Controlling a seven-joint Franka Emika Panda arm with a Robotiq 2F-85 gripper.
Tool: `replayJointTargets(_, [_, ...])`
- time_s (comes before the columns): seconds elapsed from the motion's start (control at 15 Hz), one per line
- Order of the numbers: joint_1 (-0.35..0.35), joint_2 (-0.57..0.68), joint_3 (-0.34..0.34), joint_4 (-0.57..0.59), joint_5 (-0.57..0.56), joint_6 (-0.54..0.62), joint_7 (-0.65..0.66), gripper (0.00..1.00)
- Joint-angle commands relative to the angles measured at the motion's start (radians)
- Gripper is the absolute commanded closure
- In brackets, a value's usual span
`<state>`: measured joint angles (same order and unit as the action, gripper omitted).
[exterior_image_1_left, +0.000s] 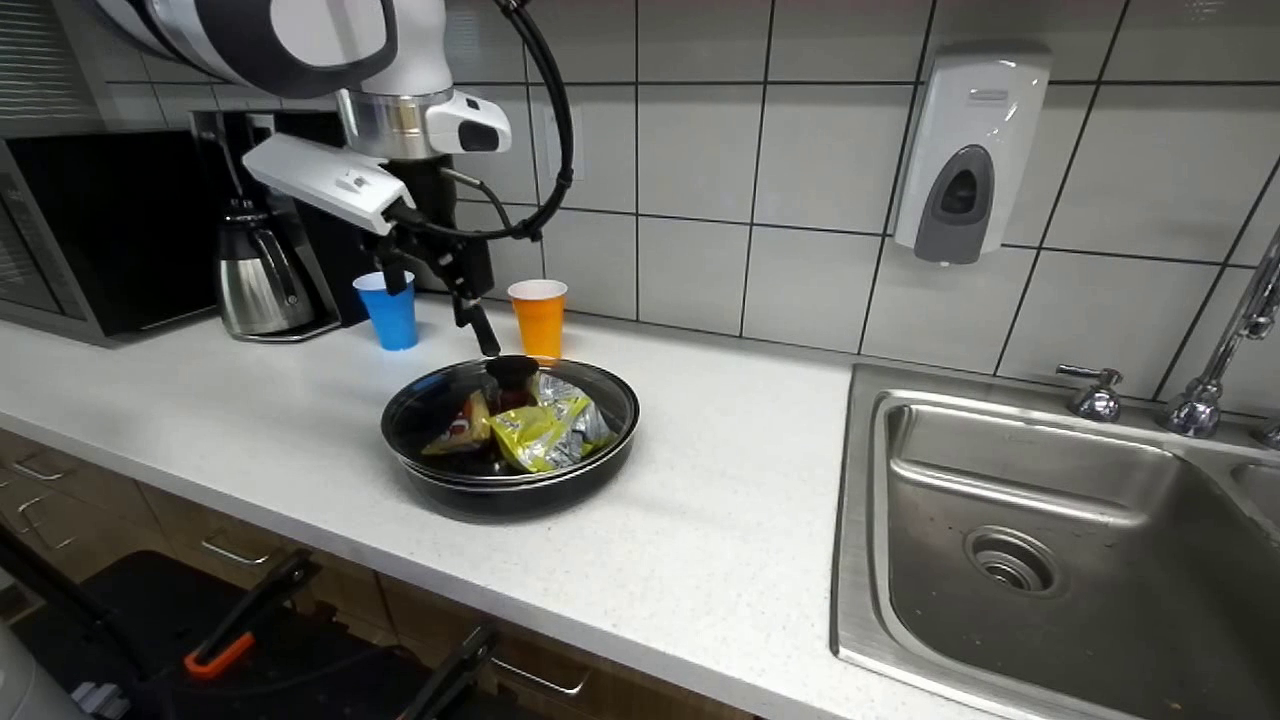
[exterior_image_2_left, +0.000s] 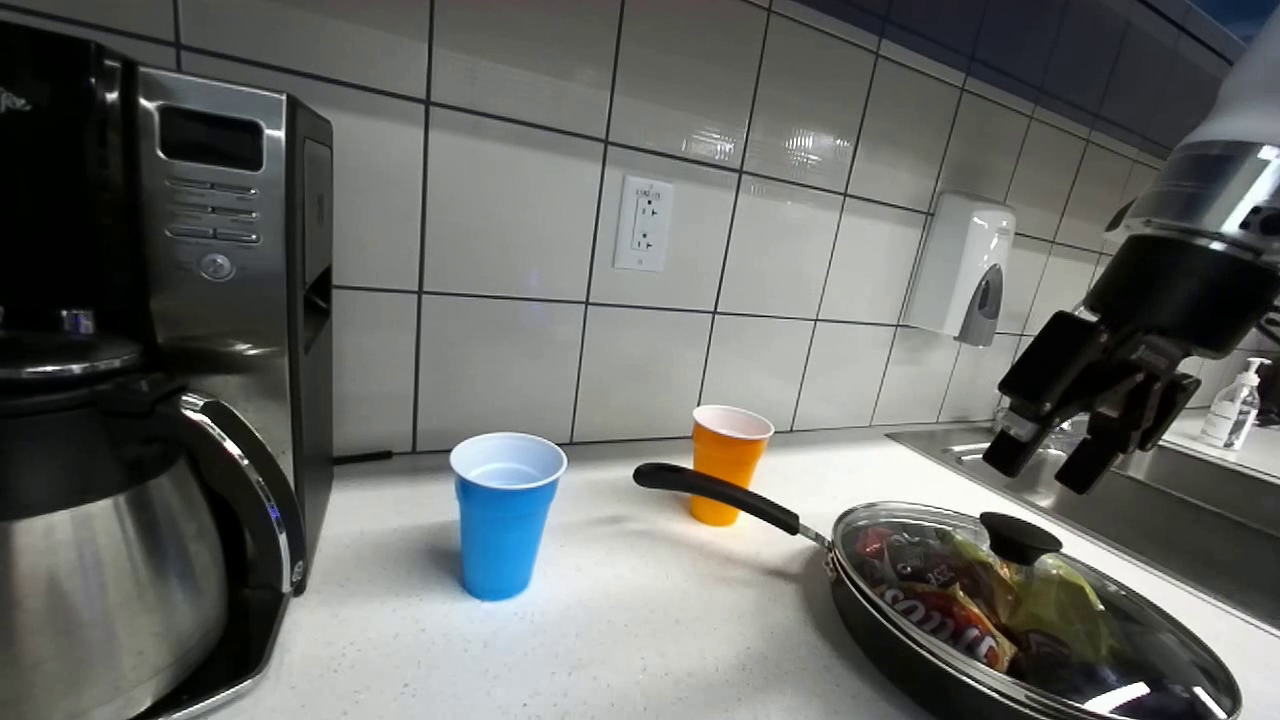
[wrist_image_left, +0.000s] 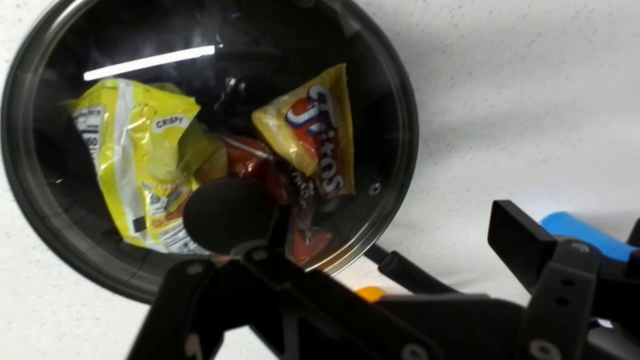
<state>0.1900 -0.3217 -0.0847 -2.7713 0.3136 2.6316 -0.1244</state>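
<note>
On the speckled white counter (exterior_image_1_left: 740, 480), the round black pan (exterior_image_1_left: 525, 500), under its metal-rimmed glass lid (wrist_image_left: 225, 65), sits below my gripper (exterior_image_2_left: 1045, 468) and off to one side. My fingers (wrist_image_left: 520, 245) are spread wide, holding nothing. Glossy, crinkled snack bags (wrist_image_left: 145, 165) show through the glass; the smooth black knob (exterior_image_2_left: 1020, 538) stands below one fingertip (exterior_image_1_left: 484, 335).

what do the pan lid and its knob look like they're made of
Pan lid: likely glass, clear and glossy; snack packets show through and a bright streak reflects off it. Knob: probably plastic, dull black, no metallic gleam.
</note>
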Motion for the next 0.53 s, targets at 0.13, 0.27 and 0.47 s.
replayJointTargets(0.13, [-0.017,-0.058,-0.039,-0.003,0.042,-0.213,-0.121,0.00])
replayJointTargets(0.27, [-0.043,-0.052,-0.036,-0.002,0.019,-0.249,-0.113,0.00])
replayJointTargets(0.47, [-0.092,-0.041,-0.009,0.001,-0.067,-0.240,-0.074,0.00])
